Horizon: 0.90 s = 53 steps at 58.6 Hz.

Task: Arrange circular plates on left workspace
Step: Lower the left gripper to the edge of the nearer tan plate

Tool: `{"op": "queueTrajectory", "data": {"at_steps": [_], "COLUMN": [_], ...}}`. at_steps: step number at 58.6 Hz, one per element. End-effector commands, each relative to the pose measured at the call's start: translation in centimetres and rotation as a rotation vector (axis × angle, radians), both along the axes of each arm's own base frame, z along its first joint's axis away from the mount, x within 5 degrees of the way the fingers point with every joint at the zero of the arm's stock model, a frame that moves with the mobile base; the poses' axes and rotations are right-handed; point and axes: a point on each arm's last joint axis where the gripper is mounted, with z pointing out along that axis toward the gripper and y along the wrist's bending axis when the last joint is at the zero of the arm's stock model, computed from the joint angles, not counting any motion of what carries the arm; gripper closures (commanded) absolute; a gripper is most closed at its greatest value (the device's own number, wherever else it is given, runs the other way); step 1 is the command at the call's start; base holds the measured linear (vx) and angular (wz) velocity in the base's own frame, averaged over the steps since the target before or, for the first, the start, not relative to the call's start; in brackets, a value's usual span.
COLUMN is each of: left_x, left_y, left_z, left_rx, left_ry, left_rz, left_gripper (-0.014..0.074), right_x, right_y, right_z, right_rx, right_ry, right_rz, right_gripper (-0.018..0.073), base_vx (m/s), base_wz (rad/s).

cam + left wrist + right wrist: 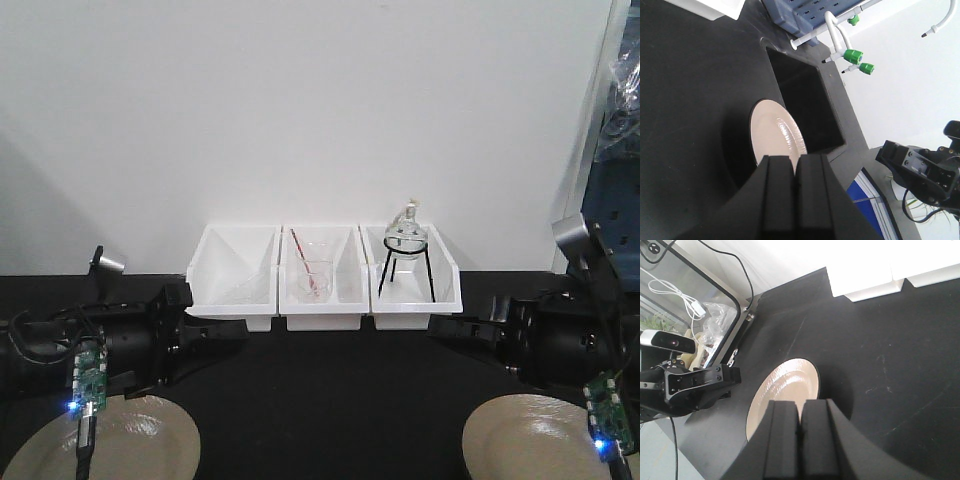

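here, black benchtop [330, 400] meets a white wall [300, 100]; left tool [794, 165] and right tool [800, 412] both pressed together.

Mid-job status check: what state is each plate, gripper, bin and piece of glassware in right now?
Left plate: flat on benchtop, face up, empty.
Right plate: flat on benchtop, face up, empty.
Left gripper: shut, holding nothing.
Right gripper: shut, holding nothing.
Left bin: looks empty.
Middle bin: holds upright beaker with a rod in it.
Right bin: holds flask upright on tripod.
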Motion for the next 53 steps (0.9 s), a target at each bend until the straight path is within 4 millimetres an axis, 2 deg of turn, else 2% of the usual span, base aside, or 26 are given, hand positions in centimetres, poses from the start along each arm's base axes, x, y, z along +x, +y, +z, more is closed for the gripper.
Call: {"op": "queueTrajectory", "data": {"at_steps": [1,6,13,19,26,42,47,53], "left_x": [-0.4,0.0,0.7,1.0,0.6,-0.5,-0.4,0.2], "left_y": [0.1,1.1,4.0,7.1,11.0,20.3,22.0,22.5], "left_z": [2.8,2.8,2.7,2.2,1.3,0.0,-1.1,-3.4], "left_rx": [-0.074,-0.062,-0.045,0.010,0.098,0.212,0.201,0.162], "left_ry": [-0.075,-0.094,-0.091,-0.067,-0.012,0.045,0.081,0.148], "left_rz": [0.002,0.029,0.102,0.162,0.197,0.436,0.477,0.439], "left_gripper": [0.0424,0.0344,0.0202,0.0112,0.0050,0.0048,0.0048,0.0048], "right_x": [-0.3,-0.3,-0.4,-0.4,-0.4,-0.2,-0.2,-0.2], "right_y": [0.1,0.1,0.1,0.2,0.2,-0.2,-0.3,-0.3], "right_z": [2.3,2.3,2.3,2.3,2.3,1.7,1.6,1.5], "right_rx": [0.062,0.062,0.063,0.062,0.061,-0.030,-0.051,-0.060], "right_ry": [-0.066,-0.066,-0.065,-0.065,-0.065,-0.072,-0.073,-0.075], "right_rz": [0.000,-0.001,0.008,0.013,0.013,-0.006,-0.006,-0.012], "right_gripper": [0.0301,0.0145,-0.0071,-0.0172,-0.0164,-0.0090,-0.0067,-0.0050], "base_vx": [0.00,0.00,0.00,0.00,0.00,0.00,0.00,0.00], "base_wz": [0.00,0.00,0.00,0.00,0.00,0.00,0.00,0.00]}}
